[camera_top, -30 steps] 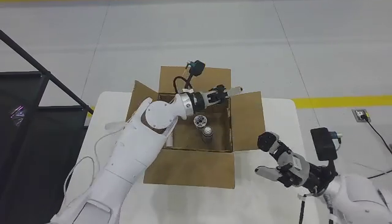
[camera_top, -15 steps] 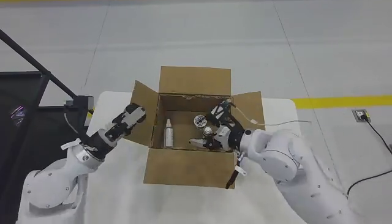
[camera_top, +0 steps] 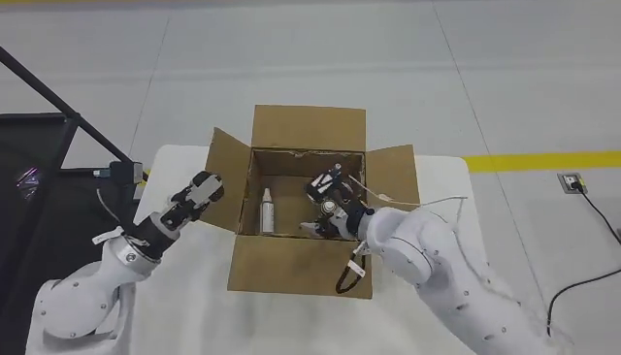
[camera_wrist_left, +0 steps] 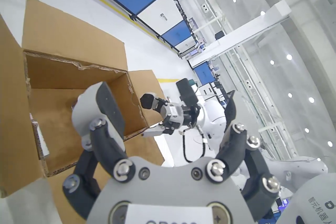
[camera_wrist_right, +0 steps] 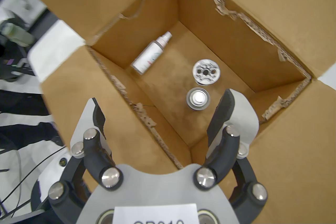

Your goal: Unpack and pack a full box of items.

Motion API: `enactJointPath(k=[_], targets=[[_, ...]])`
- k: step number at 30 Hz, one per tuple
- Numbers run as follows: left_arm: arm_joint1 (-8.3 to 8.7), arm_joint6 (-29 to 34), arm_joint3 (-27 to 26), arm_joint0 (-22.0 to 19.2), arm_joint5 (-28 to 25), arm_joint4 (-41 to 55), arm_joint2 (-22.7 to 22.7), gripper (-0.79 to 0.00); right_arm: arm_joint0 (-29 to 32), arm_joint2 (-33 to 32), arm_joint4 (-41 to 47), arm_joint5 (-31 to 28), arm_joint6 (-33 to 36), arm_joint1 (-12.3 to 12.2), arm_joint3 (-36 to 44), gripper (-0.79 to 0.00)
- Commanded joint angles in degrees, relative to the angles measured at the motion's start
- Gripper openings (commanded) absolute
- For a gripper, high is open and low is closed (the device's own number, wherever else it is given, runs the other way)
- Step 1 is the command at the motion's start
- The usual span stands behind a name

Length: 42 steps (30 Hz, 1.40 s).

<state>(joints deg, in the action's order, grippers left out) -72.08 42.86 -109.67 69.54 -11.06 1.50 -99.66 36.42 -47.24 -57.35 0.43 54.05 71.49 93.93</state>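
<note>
Cardboard box (camera_wrist_right: 236, 49), flaps open, edges torn

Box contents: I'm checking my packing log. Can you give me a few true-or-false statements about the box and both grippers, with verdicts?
1. A spray bottle lies on its side on the floor of the box. True.
2. The box's flaps are folded shut. False: all the flaps are spread open.
3. The right gripper is open and empty above the box. True.
4. The left gripper grips the spray bottle. False: it is open, holds nothing and is outside the box, beside a side flap.
5. Two round cans are in the box, apart from the bottle. True.
</note>
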Motion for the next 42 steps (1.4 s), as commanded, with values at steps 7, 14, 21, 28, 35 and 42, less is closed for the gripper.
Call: enactJointPath(k=[7, 14, 21, 28, 35, 42], targets=[[0.47, -3.3, 4.57, 0.42, 3.51, 6.83, -3.7, 0.0, -10.62, 10.02, -0.16, 2.22, 1.45, 5.37, -18.71, 0.0], [0.5, -3.36, 4.69, 0.52, 3.58, 6.94, -3.86, 0.0, -16.33, 13.7, 5.31, -0.78, 3.84, 9.39, -31.42, 0.0], [0.5, -3.36, 4.69, 0.52, 3.58, 6.94, -3.86, 0.0, -18.83, 16.02, 7.09, -0.11, 4.73, 12.58, -39.12, -0.665], [0.5, -3.36, 4.69, 0.52, 3.58, 6.94, -3.86, 0.0, -19.14, 15.57, 7.41, -0.79, 2.52, 13.81, -42.6, -0.785], [0.5, -3.36, 4.69, 0.52, 3.58, 6.94, -3.86, 0.0, -17.41, 11.96, 3.95, 0.66, 0.55, 12.41, -33.87, -0.785], [0.5, -3.36, 4.69, 0.52, 3.58, 6.94, -3.86, 0.0, -3.62, -2.22, -11.64, 8.58, 8.16, 5.47, -1.35, -0.785]])
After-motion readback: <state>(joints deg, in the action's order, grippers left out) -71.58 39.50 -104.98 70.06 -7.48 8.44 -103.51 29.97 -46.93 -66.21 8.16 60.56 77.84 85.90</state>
